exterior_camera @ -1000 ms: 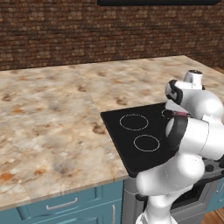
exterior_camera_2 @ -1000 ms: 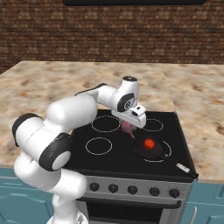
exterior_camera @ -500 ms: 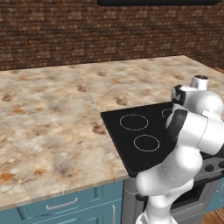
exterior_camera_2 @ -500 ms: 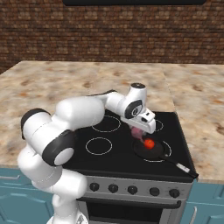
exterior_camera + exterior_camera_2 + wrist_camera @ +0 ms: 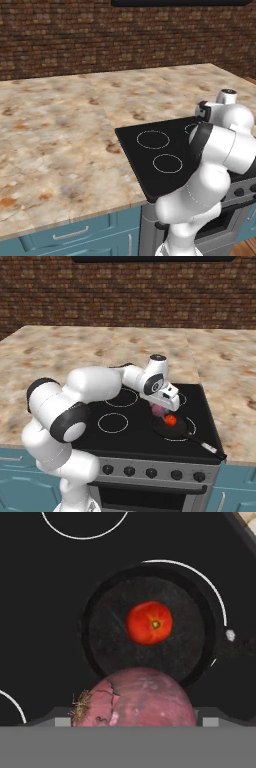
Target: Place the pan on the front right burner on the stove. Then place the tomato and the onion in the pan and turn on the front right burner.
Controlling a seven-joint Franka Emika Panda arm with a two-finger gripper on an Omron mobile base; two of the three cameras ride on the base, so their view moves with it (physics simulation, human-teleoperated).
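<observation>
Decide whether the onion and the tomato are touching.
Apart. In the hand view the tomato lies in the pan, with bare pan floor plainly showing between it and the onion.

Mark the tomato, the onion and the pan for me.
tomato (image 5: 149,623): hand view, centre of its red top.
onion (image 5: 137,699): hand view, its purplish skin, near the camera.
pan (image 5: 107,629): hand view, bare black floor beside the tomato.

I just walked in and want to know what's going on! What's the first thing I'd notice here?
The big purplish onion fills the bottom of the hand view, held in the robot's claw just above the stove. Just beyond it, a bright red tomato already sits in the middle of the black pan, which rests on the biggest white ring, the front right burner.
</observation>
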